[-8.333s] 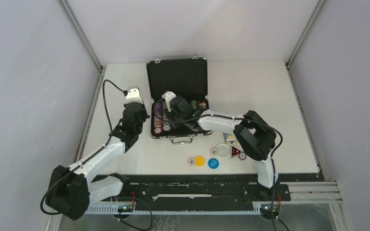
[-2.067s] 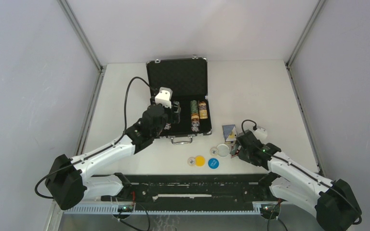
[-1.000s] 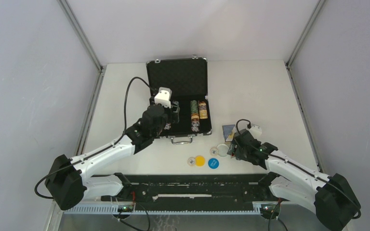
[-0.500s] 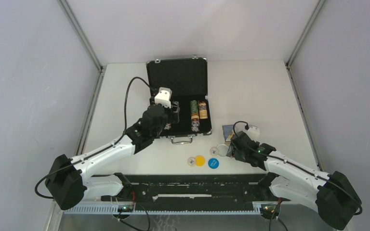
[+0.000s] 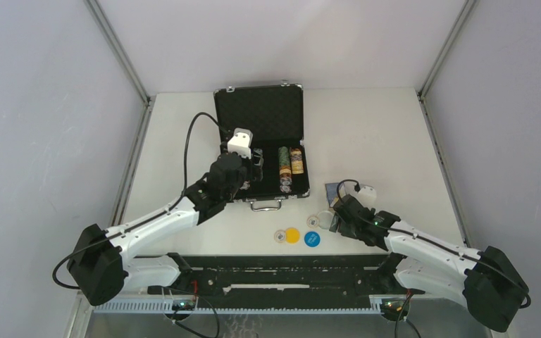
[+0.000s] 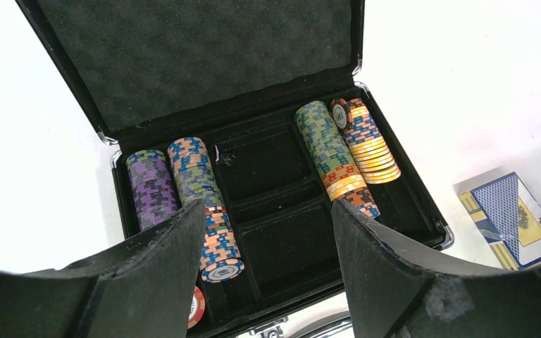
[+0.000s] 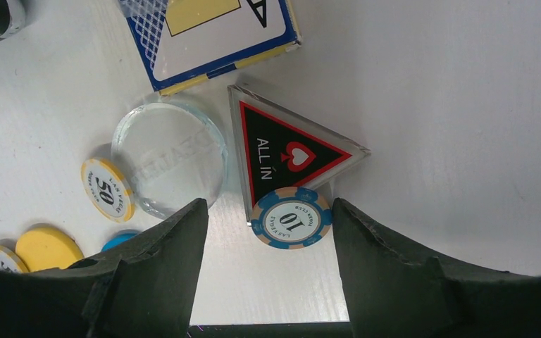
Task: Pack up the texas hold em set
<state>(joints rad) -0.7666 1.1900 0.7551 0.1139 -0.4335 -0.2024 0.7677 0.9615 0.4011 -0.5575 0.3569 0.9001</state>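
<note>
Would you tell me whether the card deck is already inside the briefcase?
No, the card deck lies on the table beside the open briefcase, not inside it.

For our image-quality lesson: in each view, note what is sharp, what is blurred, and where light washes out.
Top view: even light, yellow button too small for detail. Left wrist view: chip stacks sharp, left tool soft-edged, table bleached white. Right wrist view: triangle token lettering crisp, right tool dark and blurred.

Black textured briefcase [image 6: 204, 56], purple and multicoloured striped chip stacks [image 6: 151, 189], blue-and-yellow card deck [image 7: 211, 32], red-black triangle token [image 7: 282, 151].
</note>
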